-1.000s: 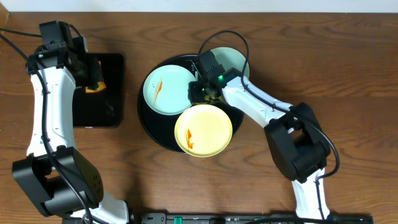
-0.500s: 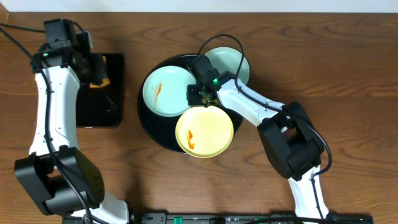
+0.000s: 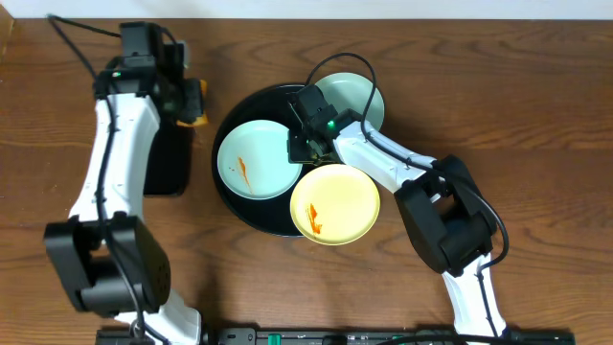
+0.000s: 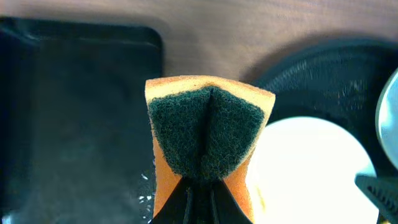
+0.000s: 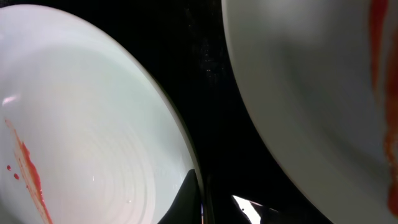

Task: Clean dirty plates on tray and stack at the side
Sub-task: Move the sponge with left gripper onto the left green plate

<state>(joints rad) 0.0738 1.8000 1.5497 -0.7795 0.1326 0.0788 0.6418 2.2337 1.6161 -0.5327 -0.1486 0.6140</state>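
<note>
A pale blue-green plate (image 3: 251, 161) with an orange smear lies on the left of the round black tray (image 3: 239, 206). A pale yellow smeared plate (image 3: 337, 203) overhangs the tray's front right rim. A second blue-green plate (image 3: 356, 94) sits at the back right. My right gripper (image 3: 300, 146) is shut on the smeared blue-green plate's right rim (image 5: 93, 137), with the yellow plate (image 5: 311, 93) beside it. My left gripper (image 3: 190, 101) is shut on an orange sponge with a green scouring side (image 4: 208, 130), held between the two trays, left of the plate (image 4: 305, 168).
A smaller rectangular black tray (image 3: 165, 168) lies left of the round tray, also in the left wrist view (image 4: 74, 112). Bare wooden table (image 3: 536, 115) surrounds both trays. A cable loops over the back plate.
My left arm has swung right from over the rectangular tray toward the round tray, carrying the sponge. The smeared blue-green plate shifted slightly forward and the yellow plate slid right.
</note>
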